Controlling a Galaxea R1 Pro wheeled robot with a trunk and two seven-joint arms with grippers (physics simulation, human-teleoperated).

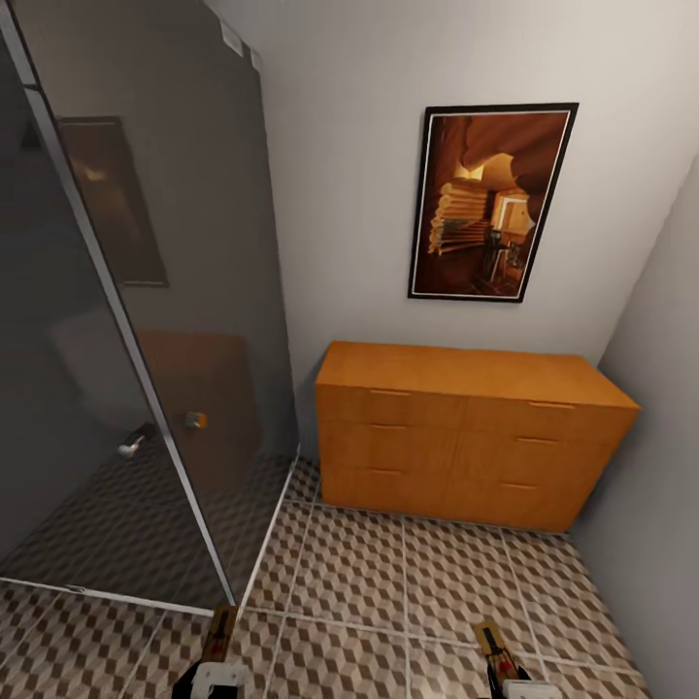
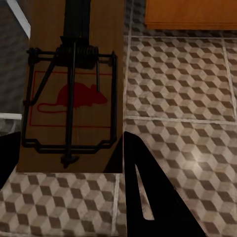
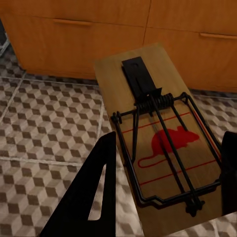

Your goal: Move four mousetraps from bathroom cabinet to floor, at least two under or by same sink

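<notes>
A mousetrap [image 2: 69,94] in each tool

walls: pale grey wall [image 1: 369,194] carrying a framed picture [image 1: 492,202] | left: dark glass shower screen [image 1: 146,311] reflecting the room | furniture: orange chest [image 1: 471,432] sitting against the wall | floor [image 1: 388,582]: cube-pattern tiles catching soft light

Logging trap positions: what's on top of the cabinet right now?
The cabinet top is bare wood in the head view, with no traps on it. All drawers look shut, so their contents are hidden. One mousetrap sits in the left gripper, another mousetrap in the right gripper.
</notes>
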